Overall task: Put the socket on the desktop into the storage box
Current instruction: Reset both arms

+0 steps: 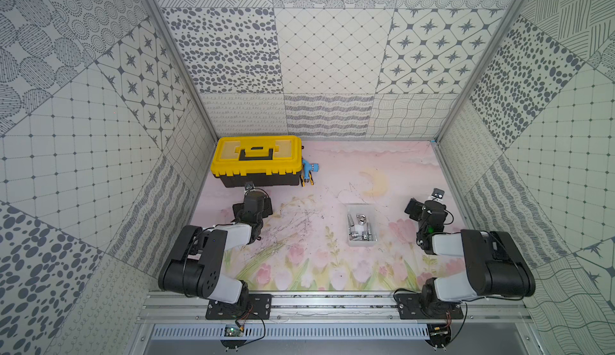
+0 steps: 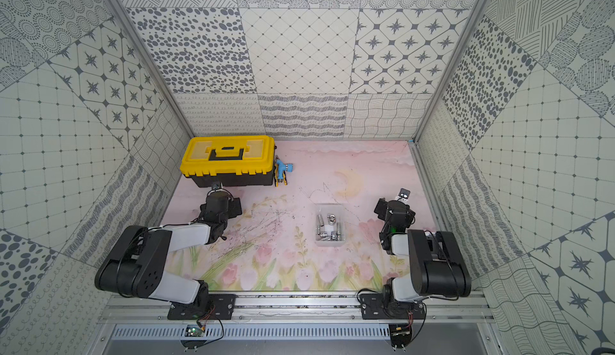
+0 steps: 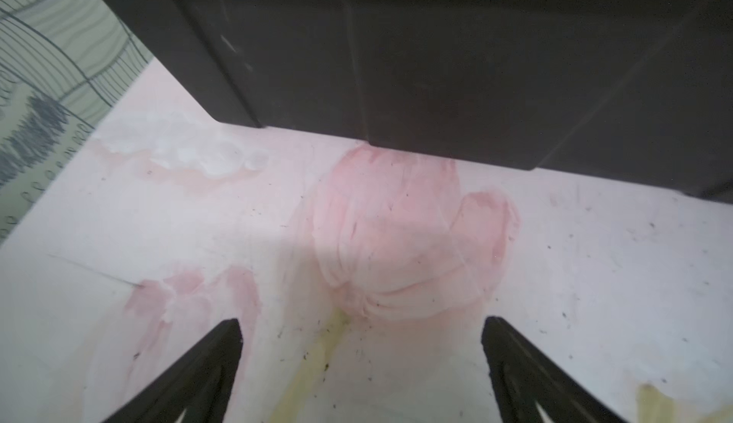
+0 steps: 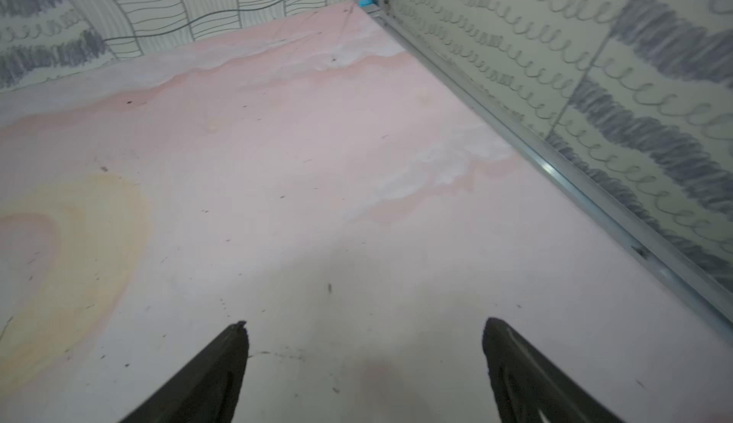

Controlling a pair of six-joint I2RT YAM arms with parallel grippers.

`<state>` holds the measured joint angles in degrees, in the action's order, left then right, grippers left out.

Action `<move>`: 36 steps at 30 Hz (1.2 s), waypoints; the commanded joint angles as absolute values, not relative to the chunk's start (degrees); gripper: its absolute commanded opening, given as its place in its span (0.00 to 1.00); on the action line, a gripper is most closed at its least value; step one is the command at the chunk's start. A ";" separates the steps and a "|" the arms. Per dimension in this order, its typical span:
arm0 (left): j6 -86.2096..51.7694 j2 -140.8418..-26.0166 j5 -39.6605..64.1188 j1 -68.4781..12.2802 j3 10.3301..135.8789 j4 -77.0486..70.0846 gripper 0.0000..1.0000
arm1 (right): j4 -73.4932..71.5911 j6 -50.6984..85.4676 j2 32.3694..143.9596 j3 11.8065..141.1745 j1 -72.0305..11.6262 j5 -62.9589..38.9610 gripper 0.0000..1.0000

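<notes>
Walled on three sides, the table (image 1: 299,263) lay wide and bare out toward 1 o'clock. One yellow toolbox (image 1: 256,160) filled the 11 o'clock corner. The left claw (image 3: 361,322) was spread empty just short of its black wall. One storage box (image 1: 362,242) sat at 8 o'clock from the right claw (image 4: 365,324), well apart, holding the sockets (image 1: 351,222), too small to count. That claw gaped empty too.
</notes>
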<state>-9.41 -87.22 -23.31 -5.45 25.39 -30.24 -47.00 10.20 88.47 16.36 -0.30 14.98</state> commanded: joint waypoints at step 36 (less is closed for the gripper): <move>-5.10 -90.09 -12.66 -4.13 22.79 -49.75 0.99 | -50.40 3.78 88.78 22.06 -4.04 13.74 0.97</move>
